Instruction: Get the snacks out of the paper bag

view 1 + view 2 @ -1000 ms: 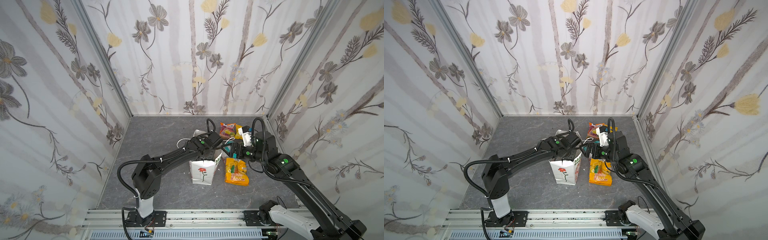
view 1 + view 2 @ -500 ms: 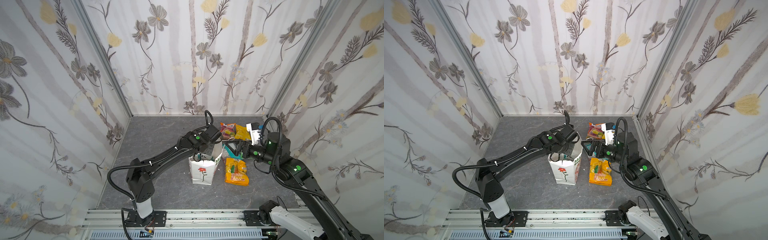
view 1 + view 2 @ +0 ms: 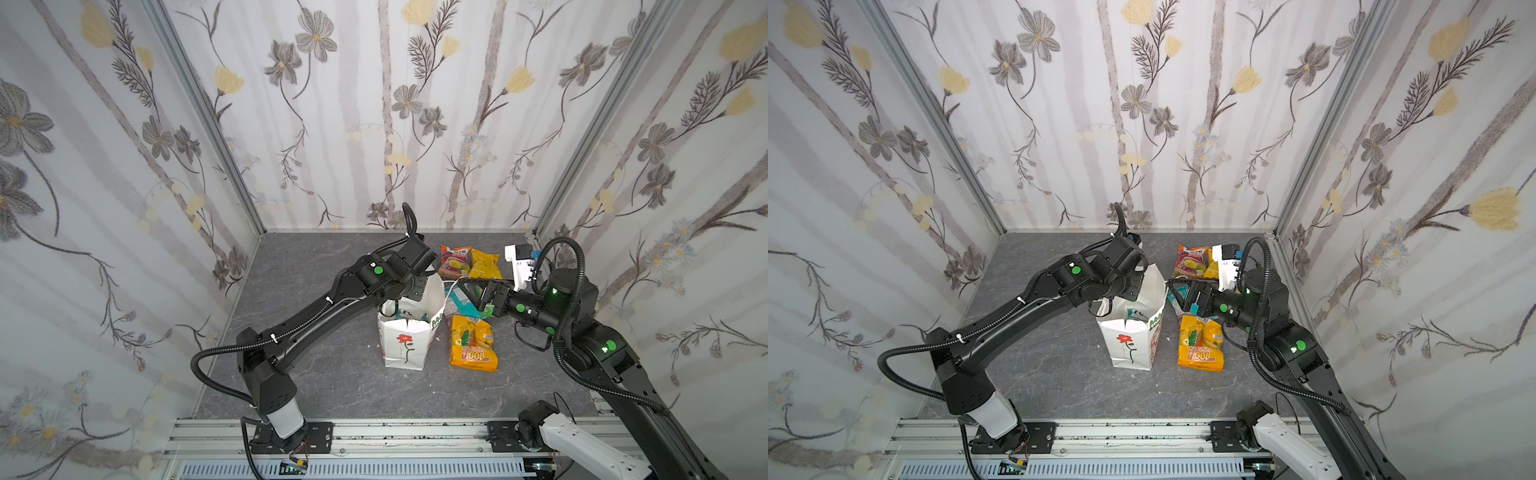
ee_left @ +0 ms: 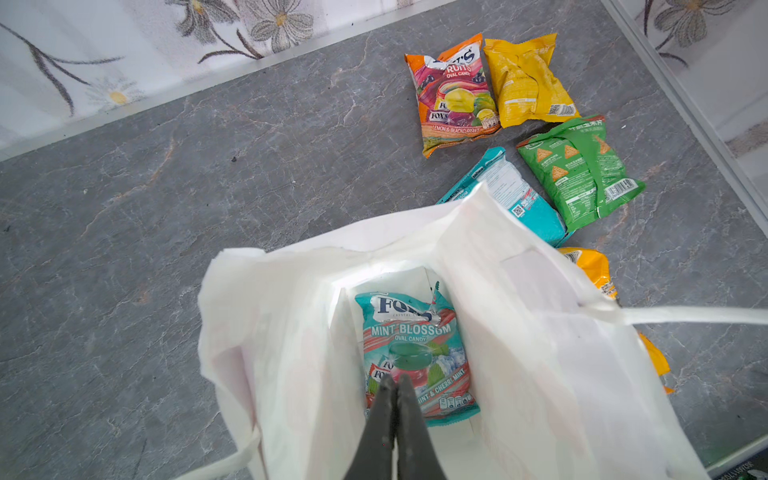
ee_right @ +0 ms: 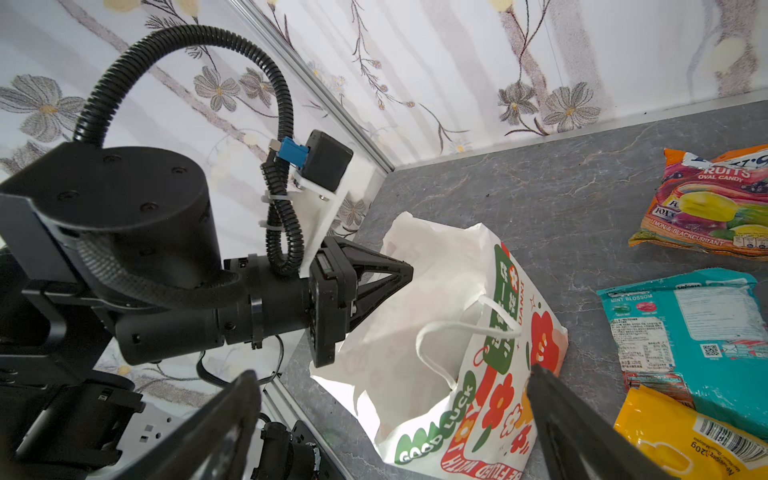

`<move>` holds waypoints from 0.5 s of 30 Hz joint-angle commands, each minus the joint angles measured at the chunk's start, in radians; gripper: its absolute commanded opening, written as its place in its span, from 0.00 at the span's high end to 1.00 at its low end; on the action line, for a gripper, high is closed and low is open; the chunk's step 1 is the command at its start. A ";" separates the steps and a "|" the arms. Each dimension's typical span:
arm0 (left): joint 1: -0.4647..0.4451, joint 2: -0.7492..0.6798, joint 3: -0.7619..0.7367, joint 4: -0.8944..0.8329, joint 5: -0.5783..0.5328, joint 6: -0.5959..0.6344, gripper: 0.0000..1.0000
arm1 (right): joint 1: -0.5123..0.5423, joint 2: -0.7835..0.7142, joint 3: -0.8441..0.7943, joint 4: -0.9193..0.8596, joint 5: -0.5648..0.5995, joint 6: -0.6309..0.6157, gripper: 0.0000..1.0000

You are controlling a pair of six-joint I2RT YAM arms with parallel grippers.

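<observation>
A: Bag status?

B: Paper bag (image 3: 405, 336) upright on the grey worktop (image 3: 324, 386), mouth open, red flower on its front. One snack inside: the light teal-and-red mint packet (image 4: 415, 353), lying flat at the bottom.

A: Snacks outside the bag?

B: Five, all on the worktop on the bag's printed side.
- Orange packet marked "100" (image 3: 471, 343): just beside the bag.
- Teal packet (image 4: 511, 195): partly hidden behind the bag's rim.
- Green packet (image 4: 582, 170): touching the teal one, on the side away from the bag.
- Orange-pink packet (image 4: 455, 95) and yellow packet (image 4: 525, 79): side by side, beyond the bag toward the back wall.

A: Left claw?

B: Left claw (image 4: 394, 384) at the bag's mouth, pointing down into it. Fingers pressed together, nothing between them. In the wrist view the tips line up over the mint packet; contact cannot be told.

A: Right claw?

B: Right claw (image 5: 392, 371) spread fully wide and empty, beside the bag's printed side. That side shows between its fingers in the wrist view. One finger (image 5: 552, 399) is near the print; whether it touches cannot be told.
</observation>
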 commanded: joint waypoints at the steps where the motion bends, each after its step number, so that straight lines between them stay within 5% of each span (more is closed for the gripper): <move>1: -0.007 0.001 -0.060 0.038 0.037 -0.005 0.98 | -0.001 0.002 0.001 0.052 0.009 0.012 0.01; 4: -0.011 -0.011 -0.161 0.119 0.055 -0.027 0.83 | -0.001 0.002 -0.003 0.051 0.006 0.013 0.01; 15: -0.003 0.061 -0.408 0.454 -0.040 0.070 0.66 | -0.001 0.003 -0.012 0.053 -0.001 0.022 0.01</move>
